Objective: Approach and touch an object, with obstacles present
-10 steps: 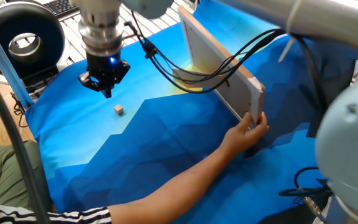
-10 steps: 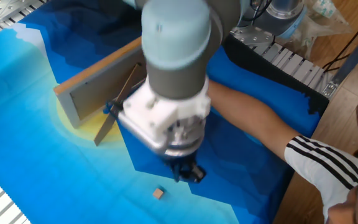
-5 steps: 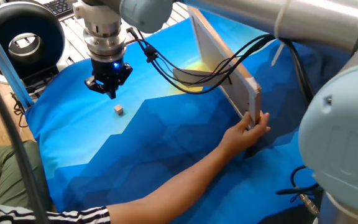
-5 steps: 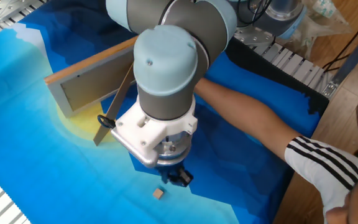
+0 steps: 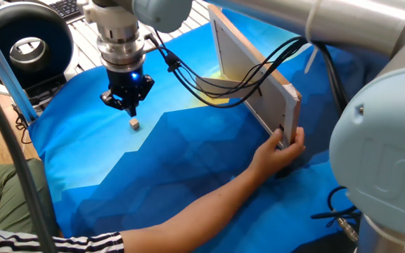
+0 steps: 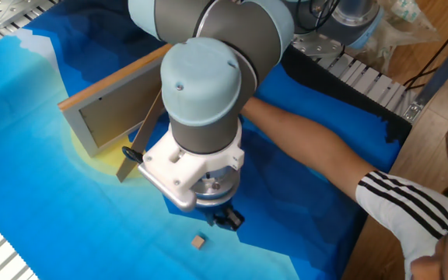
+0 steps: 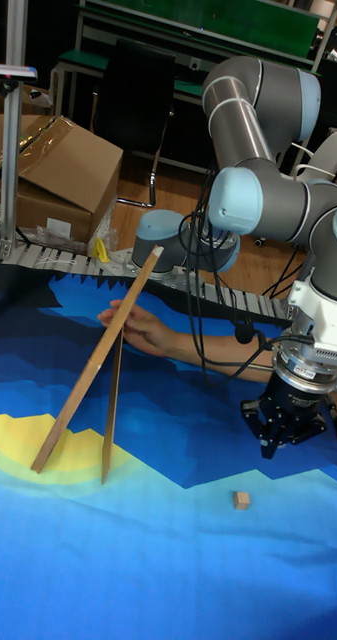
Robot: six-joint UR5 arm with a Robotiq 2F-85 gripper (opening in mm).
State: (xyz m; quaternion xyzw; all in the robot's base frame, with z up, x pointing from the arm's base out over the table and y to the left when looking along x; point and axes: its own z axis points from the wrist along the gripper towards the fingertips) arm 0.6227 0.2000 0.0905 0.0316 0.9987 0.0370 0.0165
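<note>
Cube (image 5: 135, 124) lower left on cloth; gripper (image 5: 130, 107) just above, apart; jaws apparently nearly closed, empty; board (image 5: 255, 77) right.

Blue cloth (image 5: 188, 183) on table, cardboard box (image 7: 63, 175), black ring light (image 5: 25, 35), keyboard (image 5: 67, 7).

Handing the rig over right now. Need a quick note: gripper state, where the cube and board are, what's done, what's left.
Gripper: carries nothing, hangs just above the tiny wooden cube and a little off to one side; fingers look close together, but I cannot tell if they are fully shut.
Cube: lies free on the blue cloth, apart from the gripper in all three views.
Board: stands tilted on its prop panel, well away from the cube. A person's hand grips its near end.
Done: approach past the board.
Left: the last short descent and the touch itself.
</note>
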